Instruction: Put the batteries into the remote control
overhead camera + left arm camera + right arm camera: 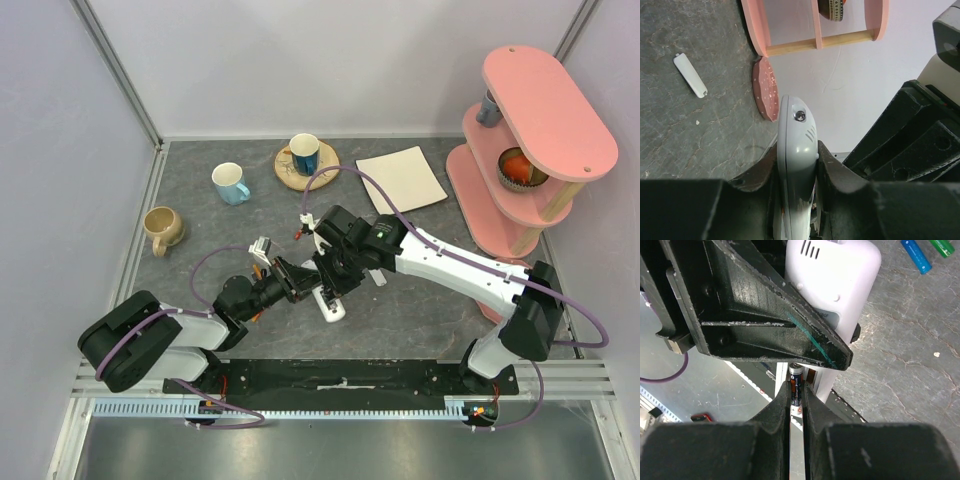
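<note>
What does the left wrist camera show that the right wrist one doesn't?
Left wrist only: a slim white piece lying on the table, and the pink shelf. Right wrist only: a battery pinched in the right hand, plus a blue battery and a green battery loose on the table. Both: the remote control, clamped in the left hand.

Left wrist view. The left gripper clamped the remote control edge-on between its black fingers. A small white cover strip lay apart on the grey tabletop. A pink shelf and a speckled reddish disc stood beyond, with black arm housing at right.
</note>
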